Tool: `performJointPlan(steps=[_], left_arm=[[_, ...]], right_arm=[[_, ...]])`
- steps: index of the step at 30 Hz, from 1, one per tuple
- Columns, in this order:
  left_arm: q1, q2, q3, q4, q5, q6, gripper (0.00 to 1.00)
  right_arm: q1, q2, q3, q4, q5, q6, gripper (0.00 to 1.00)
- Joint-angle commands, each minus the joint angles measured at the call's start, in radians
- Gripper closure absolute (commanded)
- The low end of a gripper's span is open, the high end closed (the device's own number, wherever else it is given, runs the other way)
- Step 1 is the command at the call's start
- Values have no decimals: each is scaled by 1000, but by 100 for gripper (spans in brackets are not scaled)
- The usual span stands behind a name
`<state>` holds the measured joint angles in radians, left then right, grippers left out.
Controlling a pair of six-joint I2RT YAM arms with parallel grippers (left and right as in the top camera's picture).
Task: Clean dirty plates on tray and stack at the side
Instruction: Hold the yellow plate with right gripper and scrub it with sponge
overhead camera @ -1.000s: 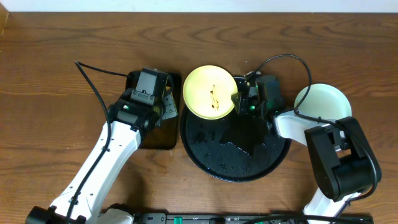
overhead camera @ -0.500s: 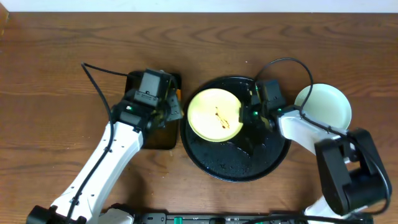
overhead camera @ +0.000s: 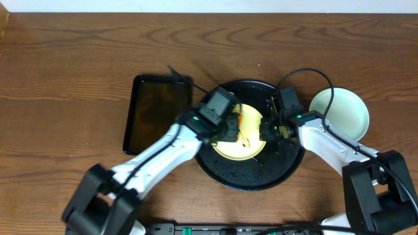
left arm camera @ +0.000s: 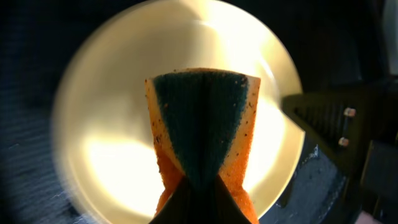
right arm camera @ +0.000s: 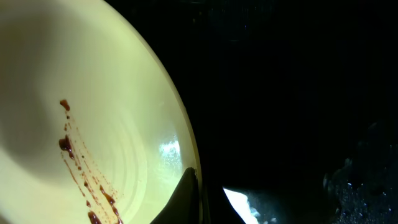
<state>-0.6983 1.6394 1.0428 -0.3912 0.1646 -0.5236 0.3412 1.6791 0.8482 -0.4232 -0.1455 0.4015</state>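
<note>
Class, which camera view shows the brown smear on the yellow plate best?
The right wrist view: the smear runs sharp and close across the yellow plate. Overhead it is tiny beside the sponge. In the left wrist view the sponge hides the plate's centre.

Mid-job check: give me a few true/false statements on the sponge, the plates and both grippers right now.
1. The left gripper holds the sponge over the yellow plate. True.
2. The yellow plate is wiped clean. False: a brown smear shows on it.
3. The right gripper pinches the yellow plate's rim. True.
4. The mint plate sits on the black tray. False: it sits on the table beside the tray.
</note>
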Motion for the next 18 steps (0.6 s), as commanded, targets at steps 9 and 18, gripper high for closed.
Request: performJointPlan(steps=[9, 18], left_arm=[[-84, 159, 3, 190, 142, -107, 92], [-84, 194, 2, 192, 142, -132, 92]], right_arm=[[20, 1, -12, -34, 29, -13, 99], [20, 0, -12, -41, 29, -13, 99]])
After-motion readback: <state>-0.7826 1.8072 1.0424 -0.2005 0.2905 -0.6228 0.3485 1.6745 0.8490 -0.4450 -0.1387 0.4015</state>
